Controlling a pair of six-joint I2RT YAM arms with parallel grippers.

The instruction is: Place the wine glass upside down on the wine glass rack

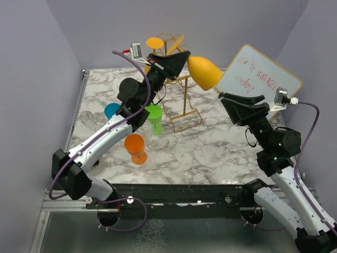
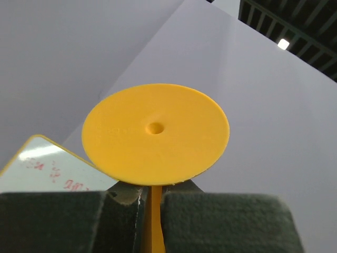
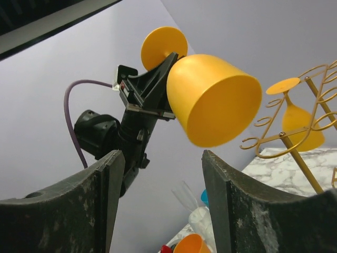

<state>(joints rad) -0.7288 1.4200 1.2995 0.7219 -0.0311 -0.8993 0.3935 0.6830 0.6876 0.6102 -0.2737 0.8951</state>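
- Pinching the wine glass [image 1: 205, 71] by its stem with the left gripper [image 1: 176, 59], just under the round foot, at upper centre of the top view.
- Holding it roughly on its side, bowl pointing toward frame right, near the curled top arms of the wine glass rack [image 1: 185, 97]. Likely gripping the stem so as to leave the foot free for sliding into a loop.
- Not yet hanging it. Judging the task partway done, with tipping bowl-down and threading the stem left to do.
- Hovering the right gripper [image 1: 229, 101] right of centre, fingers spread and empty, close to the bowl but not touching. Probably standing by to steady.
- Noting a second yellow glass [image 3: 297, 129] hanging bowl-down on the rack, at the right edge of the right wrist view.
- Working over a white marble-patterned table [image 1: 210, 147], boxed in by pale lilac walls [image 1: 237, 21].
- Logging a whiteboard [image 1: 260, 74] leaning at upper right, and an orange cup [image 1: 135, 147], green cup [image 1: 154, 117] and blue cup [image 1: 111, 110] grouping at left centre.
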